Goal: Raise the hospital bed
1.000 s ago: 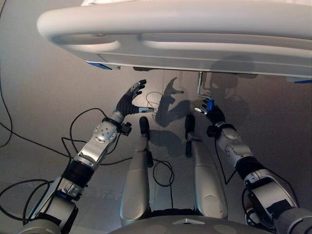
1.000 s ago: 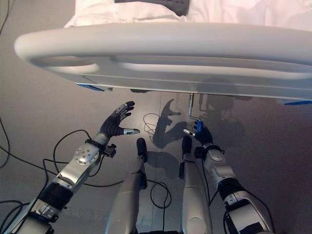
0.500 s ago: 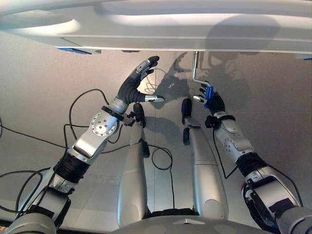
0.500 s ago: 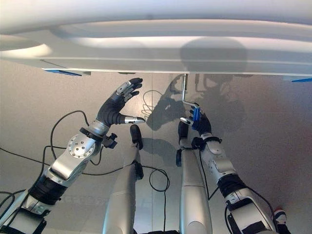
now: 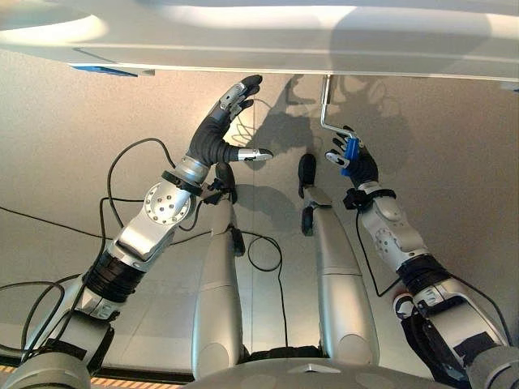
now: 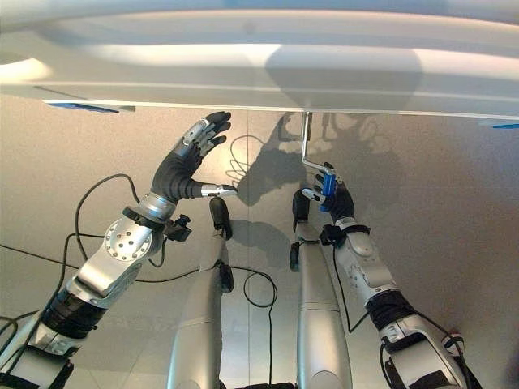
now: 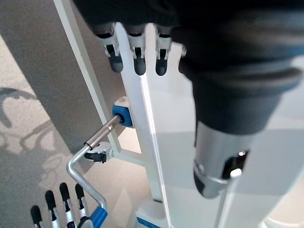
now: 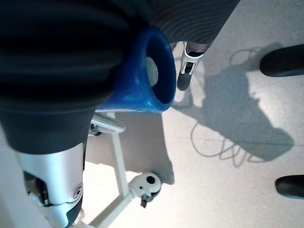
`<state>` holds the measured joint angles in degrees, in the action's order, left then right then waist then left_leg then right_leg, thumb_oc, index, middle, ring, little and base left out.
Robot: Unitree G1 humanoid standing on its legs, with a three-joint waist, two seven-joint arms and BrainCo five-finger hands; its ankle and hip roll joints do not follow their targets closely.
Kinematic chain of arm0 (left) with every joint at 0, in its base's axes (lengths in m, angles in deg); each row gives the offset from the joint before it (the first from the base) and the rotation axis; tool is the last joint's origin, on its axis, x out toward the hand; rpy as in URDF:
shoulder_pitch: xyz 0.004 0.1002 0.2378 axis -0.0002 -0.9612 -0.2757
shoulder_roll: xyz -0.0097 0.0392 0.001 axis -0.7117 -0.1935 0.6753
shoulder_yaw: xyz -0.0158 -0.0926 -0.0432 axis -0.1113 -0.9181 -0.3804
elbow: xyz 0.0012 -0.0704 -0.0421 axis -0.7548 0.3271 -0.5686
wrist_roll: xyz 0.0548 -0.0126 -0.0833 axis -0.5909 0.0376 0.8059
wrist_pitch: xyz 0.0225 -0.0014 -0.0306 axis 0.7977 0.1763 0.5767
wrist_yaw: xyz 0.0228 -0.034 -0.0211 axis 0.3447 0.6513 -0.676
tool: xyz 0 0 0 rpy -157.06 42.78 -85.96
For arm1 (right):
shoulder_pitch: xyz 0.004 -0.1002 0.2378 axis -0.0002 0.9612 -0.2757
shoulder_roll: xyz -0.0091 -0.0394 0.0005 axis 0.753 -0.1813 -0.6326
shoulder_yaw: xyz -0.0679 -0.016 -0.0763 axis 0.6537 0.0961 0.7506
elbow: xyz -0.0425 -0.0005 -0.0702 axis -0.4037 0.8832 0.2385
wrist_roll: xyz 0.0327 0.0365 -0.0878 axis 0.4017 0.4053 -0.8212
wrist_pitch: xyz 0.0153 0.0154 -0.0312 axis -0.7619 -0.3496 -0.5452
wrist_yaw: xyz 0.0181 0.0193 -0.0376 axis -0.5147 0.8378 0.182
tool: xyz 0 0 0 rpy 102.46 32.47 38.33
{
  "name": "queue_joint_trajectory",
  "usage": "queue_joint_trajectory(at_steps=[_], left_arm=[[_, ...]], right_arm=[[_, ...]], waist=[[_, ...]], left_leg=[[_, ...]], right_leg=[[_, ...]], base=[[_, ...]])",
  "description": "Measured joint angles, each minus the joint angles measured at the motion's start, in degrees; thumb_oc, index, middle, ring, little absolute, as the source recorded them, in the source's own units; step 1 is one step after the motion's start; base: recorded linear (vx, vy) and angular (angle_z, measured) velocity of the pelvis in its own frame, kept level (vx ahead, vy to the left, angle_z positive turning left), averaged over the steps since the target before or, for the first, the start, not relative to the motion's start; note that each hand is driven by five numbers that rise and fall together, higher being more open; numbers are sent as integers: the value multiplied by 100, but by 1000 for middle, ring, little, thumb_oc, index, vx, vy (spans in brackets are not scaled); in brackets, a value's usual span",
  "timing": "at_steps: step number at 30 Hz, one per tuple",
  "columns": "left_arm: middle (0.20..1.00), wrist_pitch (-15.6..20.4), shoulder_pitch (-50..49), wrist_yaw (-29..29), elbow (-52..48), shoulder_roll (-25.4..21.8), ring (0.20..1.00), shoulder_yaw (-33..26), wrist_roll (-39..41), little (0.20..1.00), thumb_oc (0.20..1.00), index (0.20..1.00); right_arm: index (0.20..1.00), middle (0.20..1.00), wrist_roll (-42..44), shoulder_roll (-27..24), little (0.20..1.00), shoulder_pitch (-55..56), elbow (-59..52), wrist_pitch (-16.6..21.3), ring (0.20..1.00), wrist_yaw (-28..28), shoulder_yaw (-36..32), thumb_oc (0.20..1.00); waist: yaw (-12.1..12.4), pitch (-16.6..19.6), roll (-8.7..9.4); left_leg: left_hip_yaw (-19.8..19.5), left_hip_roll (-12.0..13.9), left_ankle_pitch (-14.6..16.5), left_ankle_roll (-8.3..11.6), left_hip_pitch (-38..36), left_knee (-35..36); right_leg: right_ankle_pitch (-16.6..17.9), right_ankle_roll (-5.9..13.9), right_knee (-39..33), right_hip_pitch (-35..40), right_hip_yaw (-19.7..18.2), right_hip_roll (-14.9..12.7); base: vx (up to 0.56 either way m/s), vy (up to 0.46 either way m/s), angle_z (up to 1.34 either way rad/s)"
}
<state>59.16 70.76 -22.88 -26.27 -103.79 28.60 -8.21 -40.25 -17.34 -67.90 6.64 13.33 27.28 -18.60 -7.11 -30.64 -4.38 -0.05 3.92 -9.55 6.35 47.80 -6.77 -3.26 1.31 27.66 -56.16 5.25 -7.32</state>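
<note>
The hospital bed's pale footboard (image 5: pixel 259 44) spans the top of the eye views. From its underside hangs a bent metal crank (image 5: pixel 324 105) that ends in a blue handle (image 5: pixel 350 152). My right hand (image 5: pixel 362 168) is open around that blue handle (image 8: pixel 142 78), which sits between its thumb and fingers in the right wrist view. My left hand (image 5: pixel 212 139) is raised open just under the footboard, left of the crank, fingers (image 7: pixel 137 59) straight and thumb (image 7: pixel 216 166) spread. The left wrist view shows the crank (image 7: pixel 90 154) entering a blue socket (image 7: pixel 121 115) on the bed frame.
White bars of the bed frame (image 7: pixel 137 142) run under the footboard, with a white caster (image 8: pixel 148 183) low by the floor. Blue corner pieces (image 5: pixel 105 70) sit under the footboard's left end. Grey floor (image 5: pixel 65 162) lies below both arms.
The whole picture has shifted; the footboard now fills more of the top. My left hand has moved a little at about the same height. My right hand stays open around the blue handle.
</note>
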Motion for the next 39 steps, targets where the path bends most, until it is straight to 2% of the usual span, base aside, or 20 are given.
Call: queue_joint_trajectory(at_steps=[8, 13, 26, 30, 33, 39], left_arm=[[1000, 0, -9, 7, -75, -114, 1000, -6, -2, 1000, 1000, 1000], [1000, 0, -11, 17, -253, -114, 1000, -78, -5, 1000, 1000, 1000], [1000, 0, -11, 57, -254, -85, 1000, -242, -7, 1000, 1000, 1000], [1000, 0, -12, 57, -280, -75, 1000, -259, -4, 1000, 1000, 1000], [1000, 19, -56, 48, -432, -55, 1000, -260, 1, 1000, 1000, 1000], [1000, 53, -49, 32, -441, -56, 1000, -264, 125, 1000, 1000, 1000]], right_arm=[[200, 200, 189, -370, 200, -105, -84, -75, 200, -142, 284, 200], [200, 200, 467, -541, 200, -50, -434, -292, 200, -182, 404, 200], [200, 200, 390, -541, 200, -220, -362, -428, 200, -222, 460, 200], [200, 200, 353, -688, 200, -253, -632, -496, 200, -234, 637, 200], [200, 200, 370, -846, 200, -239, -1171, -545, 200, -479, 912, 200], [200, 200, 465, -676, 200, -800, -1217, -751, 200, -544, 1453, 200]], waist=[[13, 1, 4], [15, 0, 5], [7, 6, 23], [14, 6, 25], [22, 5, 27], [186, 4, 27]], left_leg=[[-7, 0, -1, 1, 10, 0], [-7, 4, 0, 1, 29, 1], [-9, 13, -2, 1, 40, -51], [-10, 27, -2, 1, 48, -51], [-29, 44, -3, 2, 80, -54], [-77, 35, -10, 12, 132, -60]], right_leg=[[7, 2, -8, 1, 21, -2], [6, 3, -20, -4, 42, -2], [30, -10, -21, 12, 58, -2], [33, -6, -44, 11, 61, 11], [46, -22, -48, -5, 78, 14], [47, -29, -41, -17, 154, 3]], base=[[0, 0, 0], [0, 0, 0], [0, 2, 0], [0, 0, 0], [0, 0, 0], [-4, 10, 2]])
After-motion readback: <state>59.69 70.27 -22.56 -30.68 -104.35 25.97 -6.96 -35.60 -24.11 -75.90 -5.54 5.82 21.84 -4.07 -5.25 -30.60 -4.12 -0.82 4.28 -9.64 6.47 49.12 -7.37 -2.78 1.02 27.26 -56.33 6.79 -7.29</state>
